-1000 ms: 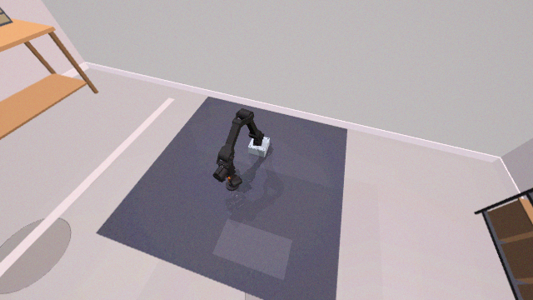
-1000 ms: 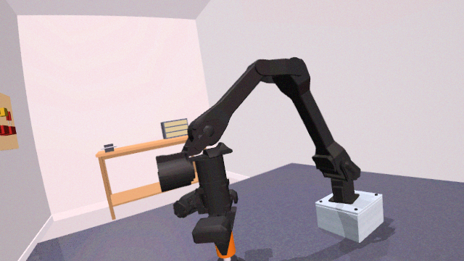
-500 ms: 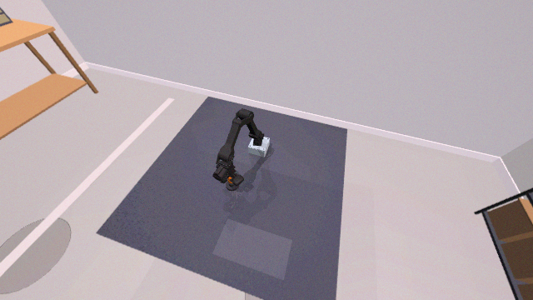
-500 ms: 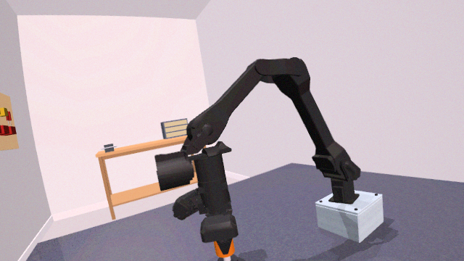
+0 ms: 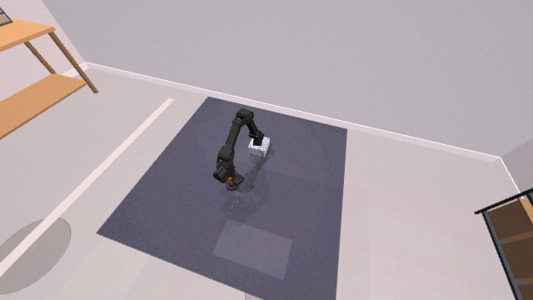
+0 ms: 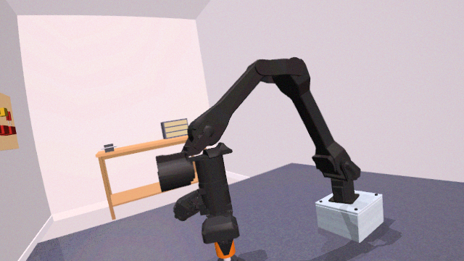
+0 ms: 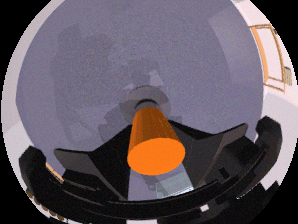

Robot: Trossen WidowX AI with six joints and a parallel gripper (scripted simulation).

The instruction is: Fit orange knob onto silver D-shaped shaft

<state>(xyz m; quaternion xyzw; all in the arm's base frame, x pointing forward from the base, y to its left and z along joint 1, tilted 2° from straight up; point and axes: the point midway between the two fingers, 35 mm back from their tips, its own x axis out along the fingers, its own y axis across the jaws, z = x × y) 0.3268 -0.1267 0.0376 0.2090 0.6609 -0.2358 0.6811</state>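
Knob (image 7: 154, 137) in end effector (image 7: 154, 152), above pedestal (image 7: 148, 95).

Orange knob (image 7: 154, 143) — black claw (image 7: 156, 163) — dark slate mat (image 5: 291, 167).

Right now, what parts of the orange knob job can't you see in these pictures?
- The hole under the orange knob: wrist view, hidden by the knob's own body.
- The silver shaft's flat side: wrist view, the knob covers it; only a sliver of shaft shows in the exterior view, cut by the bottom edge.
- The round pedestal: top view, too small.
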